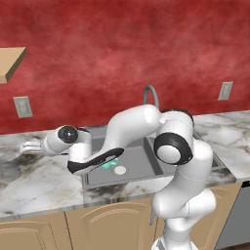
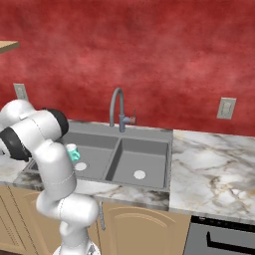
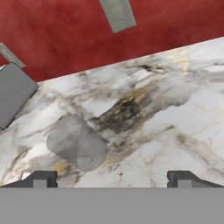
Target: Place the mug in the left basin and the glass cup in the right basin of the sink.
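Both claw [image 3: 109, 178] tips wide above glass cup [image 3: 77, 143] on counter [image 3: 175, 109]

We see the sink [image 2: 119, 130] set into the counter [image 2: 214, 159], tap [image 2: 118, 107] at its back edge. The mug [image 2: 72, 152] stands in the left basin [image 2: 94, 154], near its drain; the right basin [image 2: 142, 159] sits beside it across the divider. The glass cup [image 3: 77, 142] rests on the counter left of the sink, below a wall outlet [image 3: 117, 14].
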### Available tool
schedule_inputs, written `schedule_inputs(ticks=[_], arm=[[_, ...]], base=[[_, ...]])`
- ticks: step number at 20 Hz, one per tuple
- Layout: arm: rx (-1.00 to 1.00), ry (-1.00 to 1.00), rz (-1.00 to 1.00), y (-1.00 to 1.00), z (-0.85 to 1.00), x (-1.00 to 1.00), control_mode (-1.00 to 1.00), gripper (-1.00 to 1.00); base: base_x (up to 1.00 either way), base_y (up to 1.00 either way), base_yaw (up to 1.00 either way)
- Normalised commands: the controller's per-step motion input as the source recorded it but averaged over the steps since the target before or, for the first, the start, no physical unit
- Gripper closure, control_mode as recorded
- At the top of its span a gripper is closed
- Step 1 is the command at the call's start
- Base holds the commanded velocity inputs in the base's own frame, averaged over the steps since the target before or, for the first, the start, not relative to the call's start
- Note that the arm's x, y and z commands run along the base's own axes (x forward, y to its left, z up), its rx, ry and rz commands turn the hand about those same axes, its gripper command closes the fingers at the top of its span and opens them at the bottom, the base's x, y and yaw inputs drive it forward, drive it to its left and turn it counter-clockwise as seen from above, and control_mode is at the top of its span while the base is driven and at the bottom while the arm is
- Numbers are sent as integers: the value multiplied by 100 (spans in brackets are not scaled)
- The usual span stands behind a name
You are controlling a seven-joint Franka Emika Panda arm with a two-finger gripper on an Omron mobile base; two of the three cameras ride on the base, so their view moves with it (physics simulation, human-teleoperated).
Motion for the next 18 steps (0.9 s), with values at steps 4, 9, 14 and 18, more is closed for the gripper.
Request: schedule_inputs(ticks=[4, 9, 14, 18], arm=[[0, 0, 0, 10, 0, -8, -100, -100], [0, 0, 0, 8, 0, 0, -100, -100], [0, 0, 0, 6, 0, 0, -100, -100], [0, 0, 0, 18, 0, 0, -100, -100]], base=[[0, 0, 0], [0, 0, 0], [0, 0, 0], [0, 0, 0]])
